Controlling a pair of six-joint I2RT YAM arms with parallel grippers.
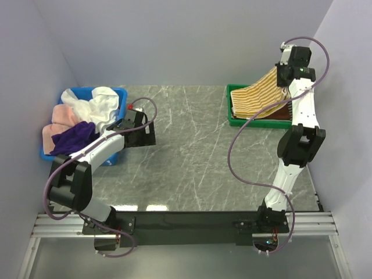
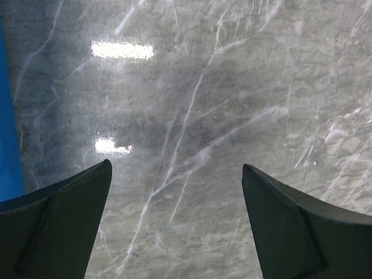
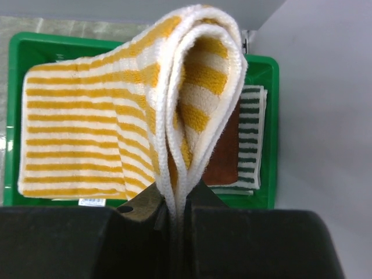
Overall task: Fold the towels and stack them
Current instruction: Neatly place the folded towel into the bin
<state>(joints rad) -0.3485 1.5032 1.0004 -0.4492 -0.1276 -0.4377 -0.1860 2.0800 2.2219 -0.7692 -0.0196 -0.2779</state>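
Note:
A folded yellow-white striped towel (image 1: 256, 97) drapes from my right gripper (image 1: 283, 80) down into the green tray (image 1: 250, 122) at the back right. In the right wrist view the right gripper (image 3: 177, 203) is shut on the yellow-white towel (image 3: 87, 133), pinching its white folded edges. Under it in the tray lie a brown towel (image 3: 228, 157) and a green-white striped towel (image 3: 251, 139). White (image 1: 96, 104), pink (image 1: 58, 119) and purple (image 1: 75, 136) towels fill the blue bin (image 1: 119, 96) at the left. My left gripper (image 1: 139, 131) stands open beside that bin, over bare marble (image 2: 177, 168).
The grey marble table (image 1: 192, 151) spreads between the blue bin and the green tray. White walls stand close on the left, back and right. The blue bin's edge (image 2: 9, 116) shows at the left of the left wrist view.

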